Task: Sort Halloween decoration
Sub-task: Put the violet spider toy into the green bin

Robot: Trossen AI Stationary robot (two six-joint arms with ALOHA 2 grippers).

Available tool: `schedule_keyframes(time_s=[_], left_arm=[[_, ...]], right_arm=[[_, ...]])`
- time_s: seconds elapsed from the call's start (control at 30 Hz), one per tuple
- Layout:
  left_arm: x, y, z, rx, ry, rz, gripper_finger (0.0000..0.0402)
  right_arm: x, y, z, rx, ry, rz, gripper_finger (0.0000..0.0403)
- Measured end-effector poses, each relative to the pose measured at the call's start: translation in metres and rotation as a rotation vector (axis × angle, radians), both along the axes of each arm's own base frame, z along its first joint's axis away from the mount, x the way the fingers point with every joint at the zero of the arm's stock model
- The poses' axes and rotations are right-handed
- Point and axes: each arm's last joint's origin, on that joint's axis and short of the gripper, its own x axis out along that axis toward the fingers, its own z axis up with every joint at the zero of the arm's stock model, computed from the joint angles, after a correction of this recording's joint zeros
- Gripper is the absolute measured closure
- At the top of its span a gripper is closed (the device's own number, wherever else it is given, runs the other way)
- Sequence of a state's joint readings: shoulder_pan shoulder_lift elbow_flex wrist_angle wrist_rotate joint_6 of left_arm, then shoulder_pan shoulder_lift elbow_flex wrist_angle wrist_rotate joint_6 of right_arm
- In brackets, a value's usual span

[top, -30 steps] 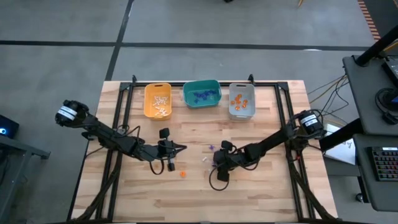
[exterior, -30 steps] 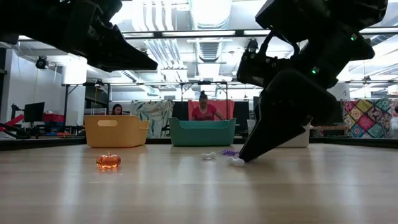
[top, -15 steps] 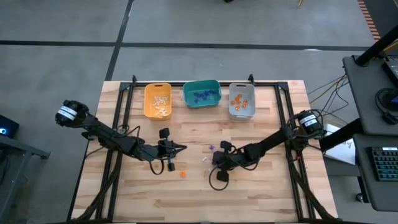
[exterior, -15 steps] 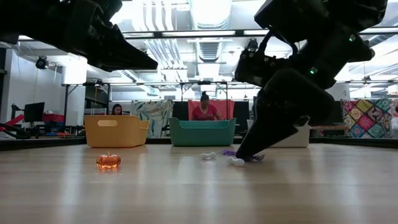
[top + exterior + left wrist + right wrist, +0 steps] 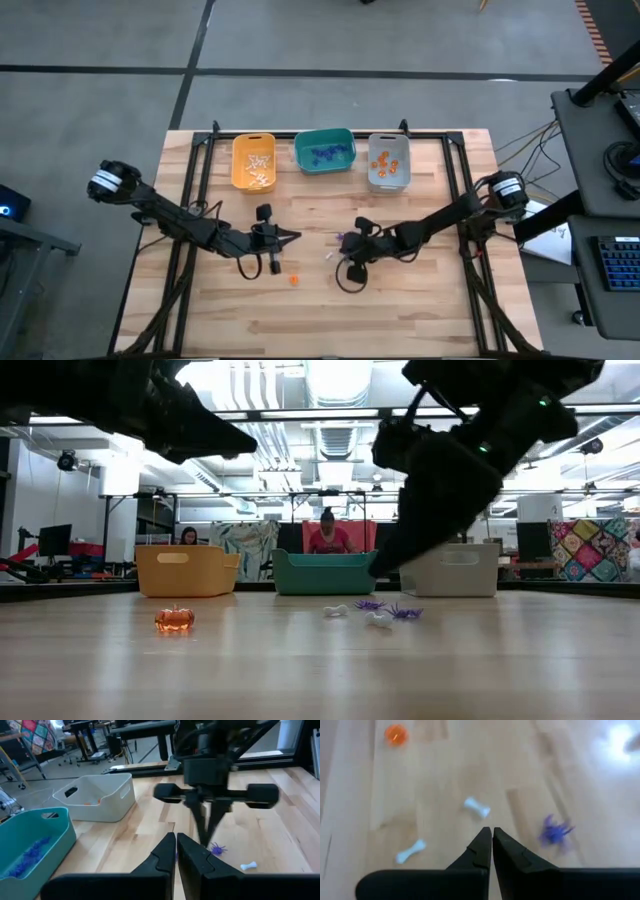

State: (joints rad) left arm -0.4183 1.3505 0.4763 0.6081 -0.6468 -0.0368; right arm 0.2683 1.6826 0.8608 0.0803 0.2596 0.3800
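Small trinkets lie loose on the wooden table: an orange pumpkin (image 5: pixel 293 280) (image 5: pixel 174 618), two white bones (image 5: pixel 336 610) (image 5: pixel 379 619) and two purple spiders (image 5: pixel 370 604) (image 5: pixel 405 611). My right gripper (image 5: pixel 492 831) (image 5: pixel 345 246) hangs shut above the bones and spiders, clear of the table, with nothing between its fingers. A bone (image 5: pixel 477 807) and a spider (image 5: pixel 555 832) lie just beyond its tips. My left gripper (image 5: pixel 176 837) (image 5: pixel 296 237) waits shut in the air to the left of them, pointing toward the right gripper.
Three bins stand in a row at the far edge: yellow (image 5: pixel 254 161) with white pieces, teal (image 5: pixel 324 150) with purple-blue pieces, grey (image 5: pixel 388 162) with orange pieces. Bare table lies toward the near edge. People sit in the room beyond the table.
My right gripper has shut down at the table among the bones and spiders, then risen clear and drawn a little toward the far edge, its fingers empty. The trinkets stay on the table; a second purple spider now shows where the fingers stood.
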Motion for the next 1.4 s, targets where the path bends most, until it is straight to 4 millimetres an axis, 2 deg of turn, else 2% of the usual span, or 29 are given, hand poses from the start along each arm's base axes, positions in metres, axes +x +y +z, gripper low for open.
schedule_keyframes(time_s=[0.13, 0.23, 0.33, 0.43, 0.57, 0.7, 1.03, 1.17, 1.4], left_arm=[[-0.001, 0.000, 0.003, 0.017, -0.005, -0.004, 0.0402], [-0.001, 0.000, 0.002, 0.028, 0.002, -0.007, 0.0402], [-0.001, 0.000, 0.001, 0.027, 0.013, -0.014, 0.0402], [0.000, -0.001, 0.000, 0.001, 0.005, -0.041, 0.0402], [0.012, -0.005, -0.004, -0.026, -0.010, -0.097, 0.0402], [0.032, -0.013, -0.016, 0.001, 0.021, -0.097, 0.0402], [0.098, -0.022, -0.050, 0.086, 0.121, -0.118, 0.0402], [0.117, -0.022, -0.061, 0.067, 0.149, -0.172, 0.0402], [0.136, -0.023, -0.082, 0.058, 0.210, -0.206, 0.0402]], right_arm=[[0.002, -0.015, 0.013, -0.011, -0.034, -0.024, 0.0395], [0.002, -0.025, 0.020, 0.046, -0.050, -0.024, 0.0395], [0.001, -0.033, 0.025, 0.237, -0.022, -0.034, 0.0395], [-0.003, -0.039, 0.024, 0.469, 0.061, -0.123, 0.0394], [-0.012, -0.032, 0.019, 0.602, 0.184, -0.236, 0.0394], [-0.018, -0.016, 0.016, 0.637, 0.254, -0.256, 0.0394], [-0.028, 0.012, 0.011, 0.597, 0.257, -0.275, 0.0394], [-0.037, 0.016, 0.003, 0.572, 0.273, -0.301, 0.0394], [-0.044, 0.012, -0.006, 0.521, 0.233, -0.402, 0.0394]])
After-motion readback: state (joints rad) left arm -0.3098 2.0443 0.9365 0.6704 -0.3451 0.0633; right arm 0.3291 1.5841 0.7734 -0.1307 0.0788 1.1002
